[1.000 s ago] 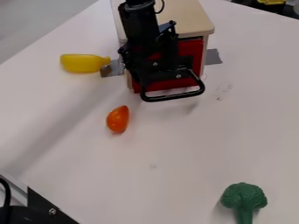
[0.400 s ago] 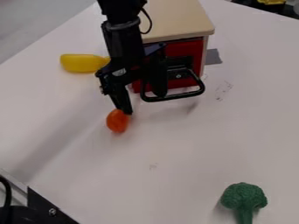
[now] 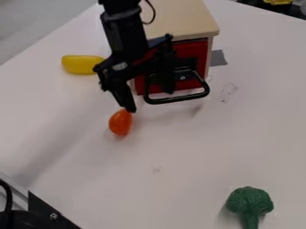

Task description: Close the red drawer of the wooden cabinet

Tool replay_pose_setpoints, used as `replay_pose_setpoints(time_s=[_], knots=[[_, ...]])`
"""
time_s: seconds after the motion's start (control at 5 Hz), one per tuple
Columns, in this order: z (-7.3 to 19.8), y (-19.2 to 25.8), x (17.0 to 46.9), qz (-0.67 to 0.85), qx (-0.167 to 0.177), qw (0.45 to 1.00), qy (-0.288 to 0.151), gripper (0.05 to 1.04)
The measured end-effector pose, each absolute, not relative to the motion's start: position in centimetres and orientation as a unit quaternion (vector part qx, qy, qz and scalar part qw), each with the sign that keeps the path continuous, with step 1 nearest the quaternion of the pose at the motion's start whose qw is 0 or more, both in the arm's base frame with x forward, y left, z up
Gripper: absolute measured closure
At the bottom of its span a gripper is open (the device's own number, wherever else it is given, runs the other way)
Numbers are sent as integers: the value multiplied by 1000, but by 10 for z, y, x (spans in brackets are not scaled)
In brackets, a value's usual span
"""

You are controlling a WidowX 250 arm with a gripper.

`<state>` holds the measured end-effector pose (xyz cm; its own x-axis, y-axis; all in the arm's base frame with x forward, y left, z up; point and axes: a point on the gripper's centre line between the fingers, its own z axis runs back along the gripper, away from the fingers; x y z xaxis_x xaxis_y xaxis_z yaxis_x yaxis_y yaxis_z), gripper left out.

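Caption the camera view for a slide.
Open claw beside an orange toy, in front of a red drawer, green broccoli nearer the camera.

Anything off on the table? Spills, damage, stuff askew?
No spill or obvious damage. Only oddity: dark scuffs on the white table near the drawer handle, plus a fainter mark farther out. Grey tape by the cabinet looks deliberate.
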<state>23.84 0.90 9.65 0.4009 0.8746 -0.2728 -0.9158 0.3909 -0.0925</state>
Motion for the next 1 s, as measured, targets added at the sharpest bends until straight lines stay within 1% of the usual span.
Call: replay_pose_setpoints(time_s=[0.2, 0.4, 1.0], knots=[[126, 10, 246, 535, -143, 828, 82, 85], [125, 20, 249, 537, -123, 832, 61, 85], [124, 20, 249, 540, -121, 831, 60, 85]])
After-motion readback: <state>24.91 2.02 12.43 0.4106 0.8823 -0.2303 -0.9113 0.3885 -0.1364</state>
